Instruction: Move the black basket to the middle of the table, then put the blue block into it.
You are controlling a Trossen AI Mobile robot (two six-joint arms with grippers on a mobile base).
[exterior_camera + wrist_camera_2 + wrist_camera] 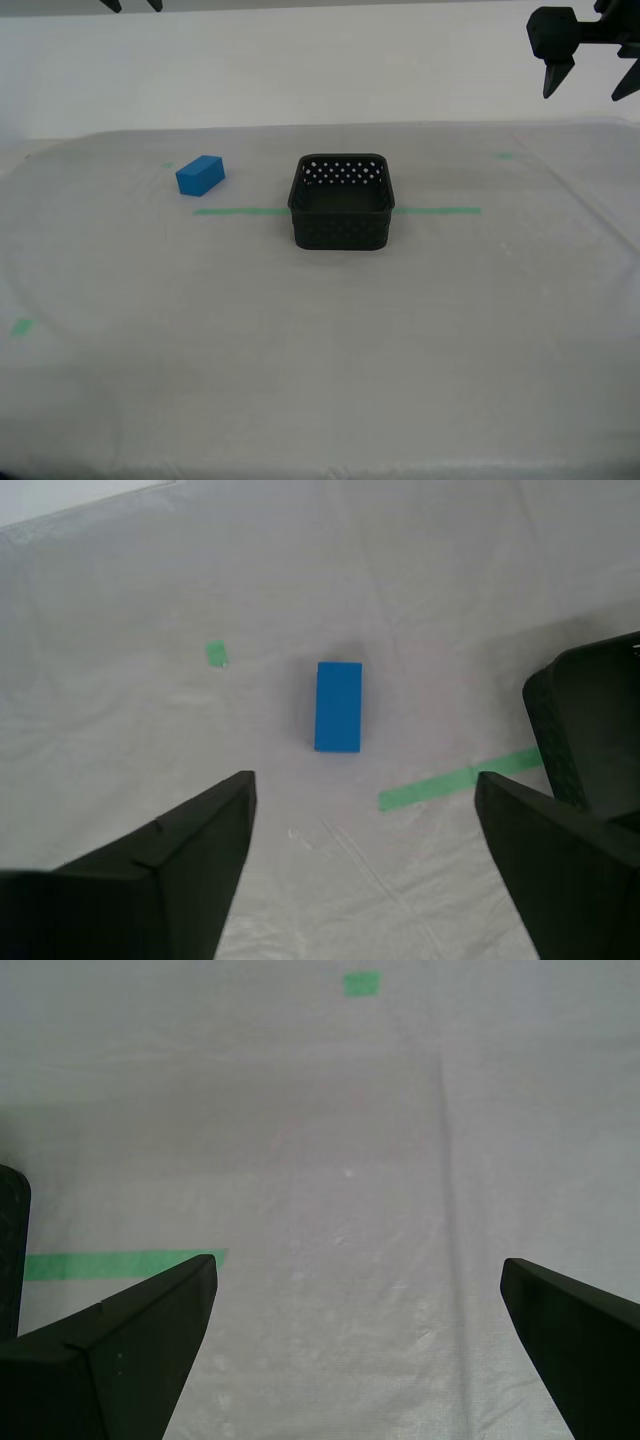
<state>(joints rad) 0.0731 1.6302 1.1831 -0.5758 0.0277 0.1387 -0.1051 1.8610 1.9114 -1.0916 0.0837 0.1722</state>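
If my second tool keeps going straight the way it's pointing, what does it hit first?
Most likely the blue block, lying flat on the table roughly centred ahead of my second tool, whose jaws are wide open. The black basket sits off to one side. Depth is uncertain.

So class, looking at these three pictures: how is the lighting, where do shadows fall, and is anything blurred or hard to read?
Exterior view: soft, even light; the black basket reads dark, its holes bright against the far wall. Second wrist view: the blue block is sharp, with a faint shadow beside it; the near fingers are featureless black. First wrist view: the table shows wrinkles, no glare.
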